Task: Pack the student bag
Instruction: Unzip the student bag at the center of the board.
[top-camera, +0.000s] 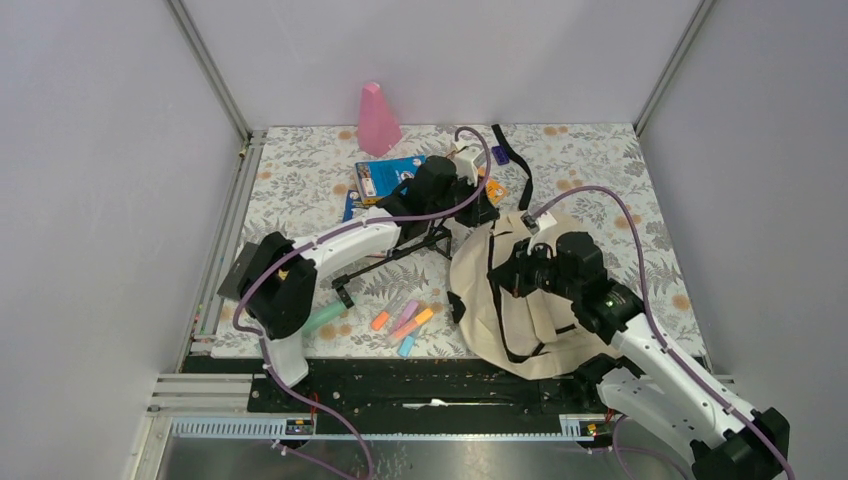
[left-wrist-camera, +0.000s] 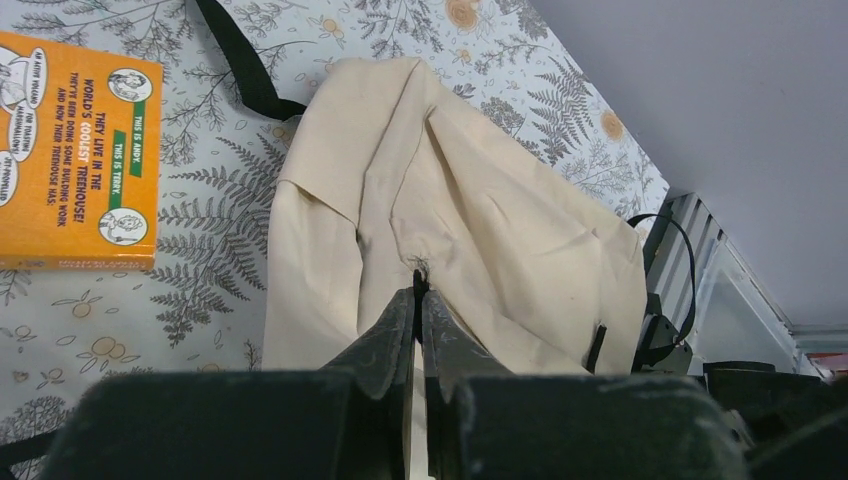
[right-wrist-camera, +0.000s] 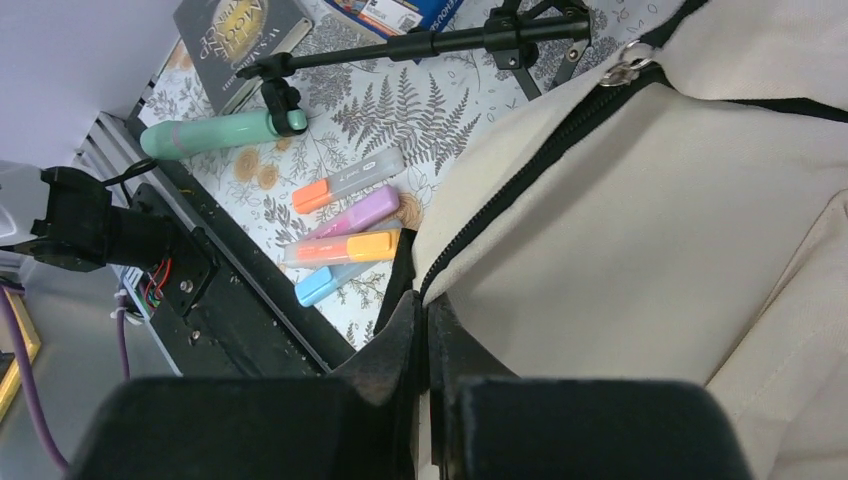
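Note:
The student bag (top-camera: 510, 310) is a large cream fabric backpack with black straps and a black zipper, lying at the table's centre right. My left gripper (top-camera: 478, 207) is at its far top end. In the left wrist view the left gripper (left-wrist-camera: 420, 292) is shut on a small black tab on the bag's cream fabric (left-wrist-camera: 480, 220). My right gripper (top-camera: 505, 275) is over the bag's left side. In the right wrist view the right gripper (right-wrist-camera: 426, 305) is shut on the bag's zippered edge (right-wrist-camera: 640, 230).
Several highlighters (top-camera: 405, 322), a black tripod and a mint cylinder (top-camera: 325, 318) lie left of the bag. A blue book (top-camera: 390, 175), an orange book (left-wrist-camera: 70, 150) and a dark book (right-wrist-camera: 235, 35) lie beyond. A pink cone (top-camera: 378, 120) stands at the back.

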